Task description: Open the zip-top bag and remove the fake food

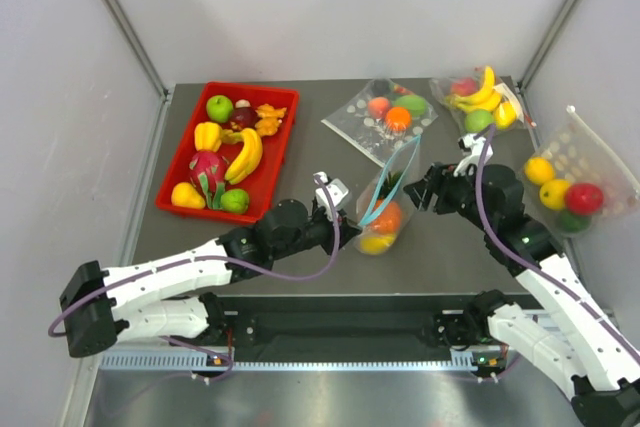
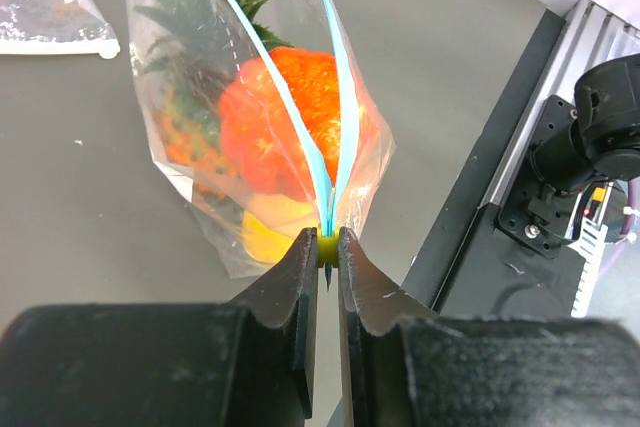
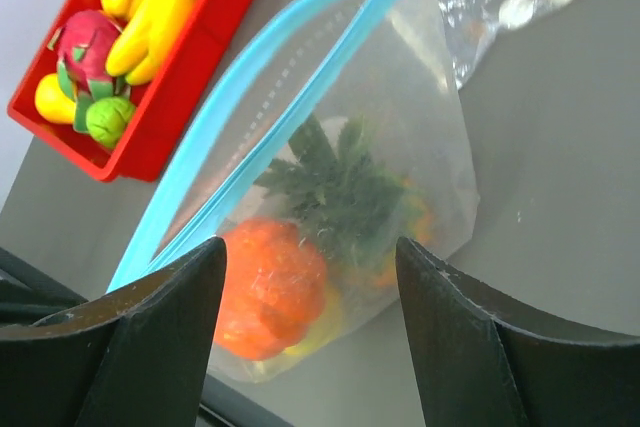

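The zip-top bag (image 1: 388, 202) stands upright at the table's middle, its teal-blue zip strip (image 2: 330, 97) parted into two lines above the fruit. Inside show a round orange fruit (image 2: 290, 122), a pineapple with a green crown (image 2: 190, 97) and a yellow fruit (image 2: 268, 235). My left gripper (image 2: 327, 252) is shut on the yellow-green slider (image 2: 328, 245) at the strip's near end; in the top view it (image 1: 350, 225) is at the bag's left side. My right gripper (image 3: 310, 247) is open and empty, just right of the bag (image 3: 400, 117), as the top view (image 1: 418, 187) shows.
A red tray (image 1: 178, 162) with bananas, a dragon fruit and green apples sits at the back left. A dotted bag (image 1: 385, 117), a bag with bananas (image 1: 480, 97) and another bag of fruit (image 1: 570, 182) lie at the back and right. The table's front rail (image 2: 520, 197) is near.
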Robot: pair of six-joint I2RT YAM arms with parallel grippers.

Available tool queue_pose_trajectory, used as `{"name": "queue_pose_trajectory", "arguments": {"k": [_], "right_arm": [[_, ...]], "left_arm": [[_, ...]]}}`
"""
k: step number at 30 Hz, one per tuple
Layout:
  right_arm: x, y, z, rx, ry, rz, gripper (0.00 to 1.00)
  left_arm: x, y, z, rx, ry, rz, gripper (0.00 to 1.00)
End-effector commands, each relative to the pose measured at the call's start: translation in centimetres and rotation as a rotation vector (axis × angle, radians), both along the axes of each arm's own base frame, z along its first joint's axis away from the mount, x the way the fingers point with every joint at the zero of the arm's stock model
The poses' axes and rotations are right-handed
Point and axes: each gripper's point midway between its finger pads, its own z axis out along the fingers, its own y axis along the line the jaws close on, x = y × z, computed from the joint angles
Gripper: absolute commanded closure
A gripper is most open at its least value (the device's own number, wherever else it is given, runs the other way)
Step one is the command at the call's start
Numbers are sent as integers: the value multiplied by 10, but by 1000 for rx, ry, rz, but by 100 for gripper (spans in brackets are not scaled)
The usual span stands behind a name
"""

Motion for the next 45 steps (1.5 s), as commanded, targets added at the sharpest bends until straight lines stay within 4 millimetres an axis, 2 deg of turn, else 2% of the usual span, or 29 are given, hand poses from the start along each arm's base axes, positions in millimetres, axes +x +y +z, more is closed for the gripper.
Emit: {"name": "queue_pose_trajectory", "arguments": {"k": [1,6,14,24,29,34,37,38,39,40,42,43,44,45], "right_arm": [[6,1,7,51,-10,-31,32],[5,8,12,106,-23,-9,32],[-1,2,20,113,-42,-30,32],[13,6,21,102,-50,-36,32],[21,5,9,77,-26,-57,32],[26,-6,-18,5,27,-116,33],[29,-5,-33,-20,62,-115,39],[29,-4,-35,-21,68,-111,51],[28,-3,-37,-20,73,-102,59],[29,-2,-38,-21,74,-101,75],[29,-2,-36,-19,68,-100,87],[28,-2,-35,-18,63,-98,92],[25,1,-34,-12,65,-74,99],[24,1,-31,-11,57,-71,100]], "left_arm": [[1,-9,11,-61,-22,11,100],[-3,-9,-1,-37,-12,8,100],[-3,-8,-5,-26,-13,21,100],[-11,-15,-14,9,-22,5,100],[-12,-13,-13,10,-27,10,100],[-16,-13,-12,12,-44,-5,100],[-20,-16,-12,17,-65,-23,100],[-20,-17,-13,21,-68,-25,100],[-20,-18,-12,22,-73,-27,100],[-18,-18,-12,25,-77,-20,99],[-16,-19,-10,27,-86,-16,88],[-15,-20,-6,22,-92,-14,79],[-14,-20,-4,18,-97,-11,73],[-13,-21,-1,17,-109,-10,66]]}}
